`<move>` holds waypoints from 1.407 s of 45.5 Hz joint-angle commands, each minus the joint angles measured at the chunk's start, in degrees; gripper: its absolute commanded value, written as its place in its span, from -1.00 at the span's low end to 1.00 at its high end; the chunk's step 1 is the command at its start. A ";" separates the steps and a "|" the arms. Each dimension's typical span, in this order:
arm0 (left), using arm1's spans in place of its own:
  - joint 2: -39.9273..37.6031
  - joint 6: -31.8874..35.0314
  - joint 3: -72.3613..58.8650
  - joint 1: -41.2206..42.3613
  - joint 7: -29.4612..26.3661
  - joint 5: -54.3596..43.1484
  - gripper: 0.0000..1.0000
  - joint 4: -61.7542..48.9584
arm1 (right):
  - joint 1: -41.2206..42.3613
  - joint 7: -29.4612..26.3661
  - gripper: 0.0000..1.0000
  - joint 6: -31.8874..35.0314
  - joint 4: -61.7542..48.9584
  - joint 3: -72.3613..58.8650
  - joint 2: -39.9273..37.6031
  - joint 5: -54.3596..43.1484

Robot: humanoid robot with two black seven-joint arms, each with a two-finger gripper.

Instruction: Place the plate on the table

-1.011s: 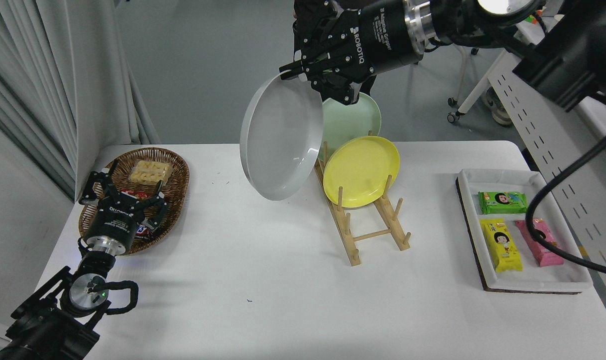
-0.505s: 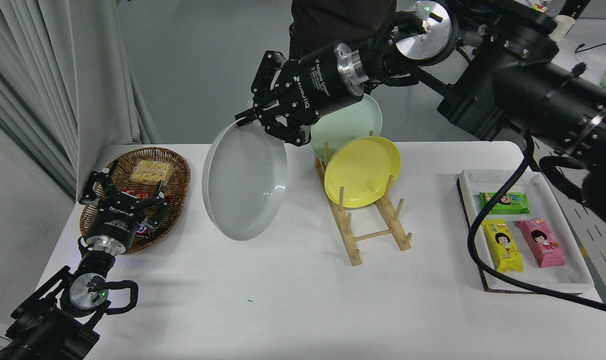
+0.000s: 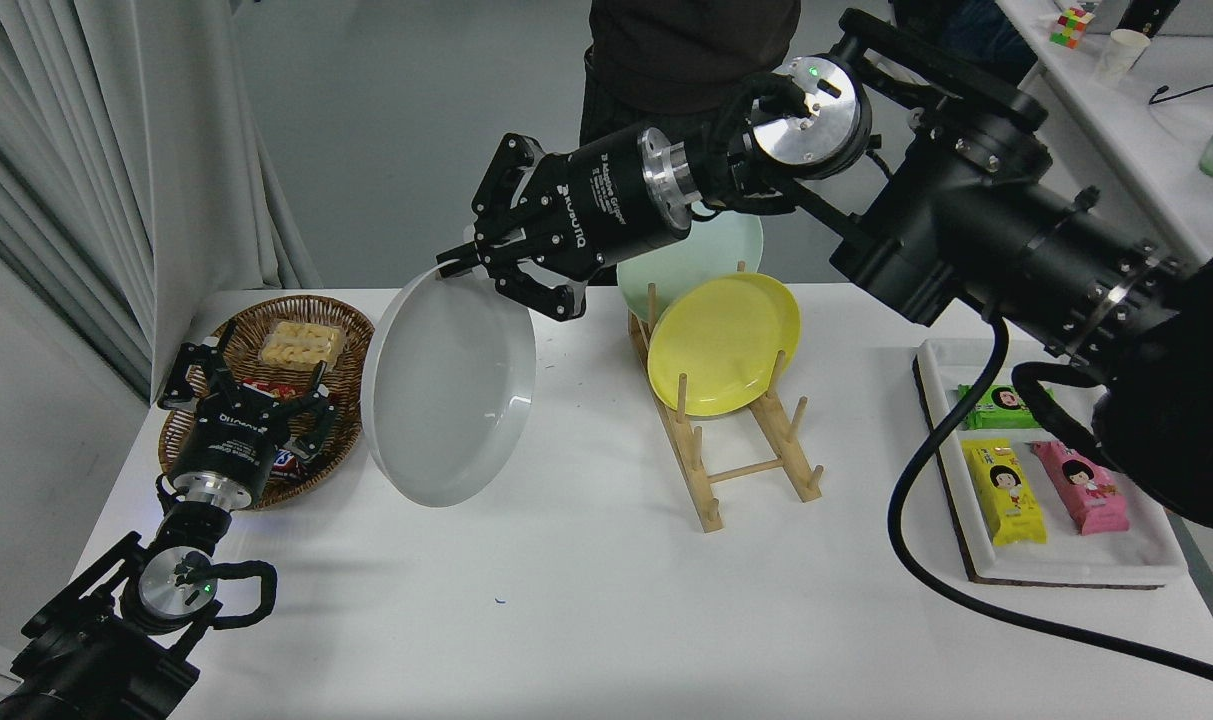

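We see the right gripper (image 3: 463, 262) pinching the top rim of the plate (image 3: 449, 385), which hangs tilted below it above the table (image 3: 586, 560), left of the rack (image 3: 736, 440).

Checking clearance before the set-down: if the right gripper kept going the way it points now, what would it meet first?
The right gripper, shut on the gray plate at its top rim, points left and slightly down. Likely first: the wicker basket at the table's far left, though depth is unclear and it may pass above.
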 commanded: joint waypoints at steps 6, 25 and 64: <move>0.00 0.00 0.00 0.05 0.00 0.00 0.96 0.00 | -6.87 0.00 -1.00 -0.88 -0.51 11.88 0.48 -10.67; 0.00 0.00 0.00 -0.03 0.00 0.00 0.96 0.00 | -6.52 0.00 -1.00 -1.41 -1.31 9.60 0.48 -9.80; 0.00 0.00 0.00 -0.03 0.00 0.00 0.96 0.00 | 2.27 0.00 -1.00 -1.50 -6.14 -21.16 0.48 15.60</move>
